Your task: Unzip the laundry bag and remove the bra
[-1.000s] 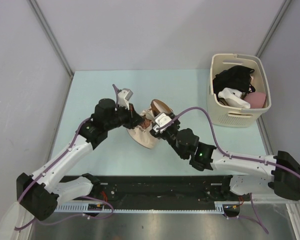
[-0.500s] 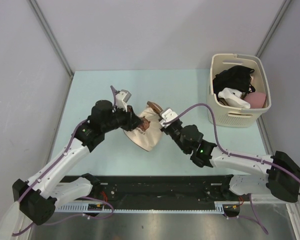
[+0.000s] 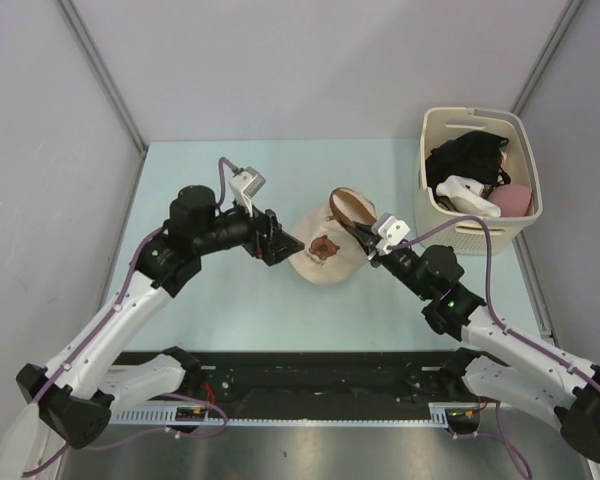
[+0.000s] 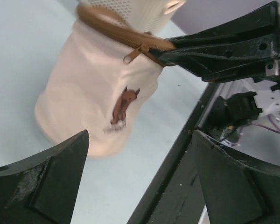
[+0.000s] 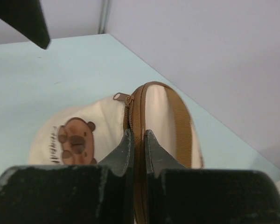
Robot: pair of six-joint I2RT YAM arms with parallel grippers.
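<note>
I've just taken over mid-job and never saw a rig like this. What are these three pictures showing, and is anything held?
Two robot arms are bolted at the near edge of the table. The overhead picture looks down on both; the other two come from a camera on each wrist, its black fingers in frame. Above the table hangs a cream laundry bag; a plastic basket of clothes stands far right. The right gripper is shut on the bag's brown zipper rim. The left gripper is open beside the bag, holding nothing.
</note>
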